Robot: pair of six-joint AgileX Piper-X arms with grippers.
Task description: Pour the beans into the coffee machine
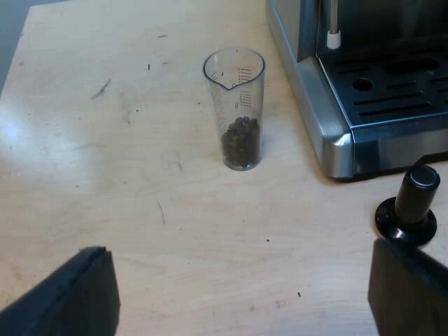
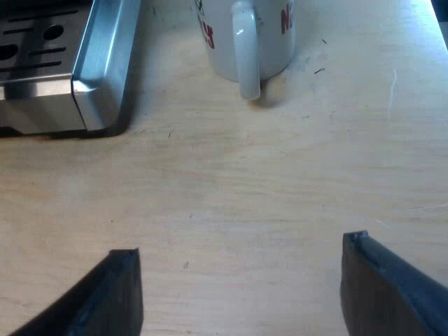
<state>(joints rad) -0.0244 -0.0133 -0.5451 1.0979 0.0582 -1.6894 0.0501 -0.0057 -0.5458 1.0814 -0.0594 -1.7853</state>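
The pale wooden table (image 1: 105,140) runs under both arms, scuffed and marked here and there. The espresso machine (image 1: 336,140) is the biggest thing on it. Its steel corner and slotted drip tray (image 1: 392,91) stand ahead of the left gripper (image 1: 238,280) and off to the side of the gap between its fingers. The white tip of the steam wand (image 1: 334,38) hangs over the tray. The left gripper's two black fingers (image 1: 84,294) are spread wide with nothing between them, low over bare wood. The right gripper (image 2: 241,273) hovers the same way, jaws held far apart and empty above the table. Another corner of the machine (image 2: 98,63) is ahead of one of its fingers. A white mug (image 2: 245,35) with red lettering stands beyond the right jaws, roughly in line with their gap and well apart from them, its handle (image 2: 246,56) turned toward the gripper. The measuring glass (image 1: 236,105) stands upright on the table ahead of the left jaws, almost in line with the gap, clear of both fingers and near the machine's side without touching it. A tamper (image 1: 413,203) with a black knob sits upright just beside the tip of one left finger, in front of the machine's corner; whether they touch I cannot tell. Dark coffee beans (image 1: 241,143) fill only the bottom of the glass.
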